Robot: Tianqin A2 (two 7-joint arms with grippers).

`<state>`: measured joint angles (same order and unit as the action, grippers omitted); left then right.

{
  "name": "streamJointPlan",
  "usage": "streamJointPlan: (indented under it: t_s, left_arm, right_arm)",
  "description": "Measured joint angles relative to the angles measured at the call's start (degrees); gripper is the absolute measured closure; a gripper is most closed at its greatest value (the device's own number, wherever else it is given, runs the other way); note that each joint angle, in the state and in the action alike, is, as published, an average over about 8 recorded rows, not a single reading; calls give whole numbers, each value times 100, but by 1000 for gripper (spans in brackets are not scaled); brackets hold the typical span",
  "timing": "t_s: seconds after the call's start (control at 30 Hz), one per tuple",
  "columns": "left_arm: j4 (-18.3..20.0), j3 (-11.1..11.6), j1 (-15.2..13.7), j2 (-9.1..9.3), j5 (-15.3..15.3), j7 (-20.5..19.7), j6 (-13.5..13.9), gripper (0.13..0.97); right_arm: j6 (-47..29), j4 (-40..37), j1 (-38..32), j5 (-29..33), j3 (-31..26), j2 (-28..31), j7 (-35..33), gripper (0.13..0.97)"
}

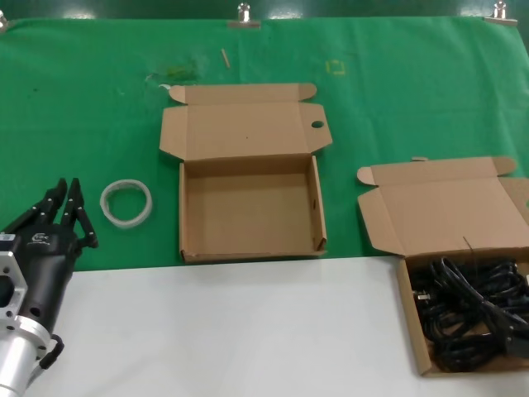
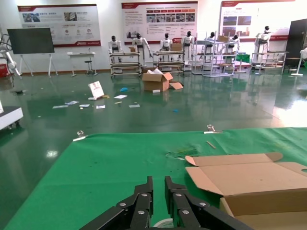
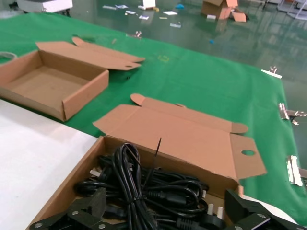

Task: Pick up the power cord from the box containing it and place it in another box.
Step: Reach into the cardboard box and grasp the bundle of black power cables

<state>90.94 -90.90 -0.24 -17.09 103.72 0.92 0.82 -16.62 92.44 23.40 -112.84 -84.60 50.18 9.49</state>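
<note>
Green mat (image 1: 99, 91) covers the bench's far part; white surface (image 1: 231, 331) along the near edge. Empty box (image 1: 248, 207) at centre, lid back. Second box (image 1: 413, 322) at the near right corner, lid back – holds the power cord (image 1: 471, 310), a black bundle w/ plug. White tape ring (image 1: 126, 203) left of centre. Left gripper (image 1: 68, 217) near left edge, fingers slightly apart. Right gripper (image 3: 163, 211) spread wide – just above the cord.

White tape ring (image 1: 126, 203) on green cloth (image 1: 83, 99), left of frame centre. Metal clips (image 1: 244, 15) along cloth's top edge. White tabletop (image 1: 223, 331) across bottom.
</note>
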Motion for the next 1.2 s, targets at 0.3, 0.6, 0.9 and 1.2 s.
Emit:
streamJointPlan:
  t_s: [0.3,0.6,0.9,1.2]
  left_arm:
    - [0,0,0,0,0,0,0,934]
    - [0,0,0,0,0,0,0,957]
    - [0,0,0,0,0,0,0,957]
    - [0,0,0,0,0,0,0,957]
  right_arm:
    - [605,-633,-1256,724,-1593,284,1039,351]
    - [857,-847,-1777,1135,-2392,298,1581,546]
    - [1045,-924,-1932,1327,-2761,252,1792,671]
    - [1202,-796,-1934,1398,-2893,386,1779,817]
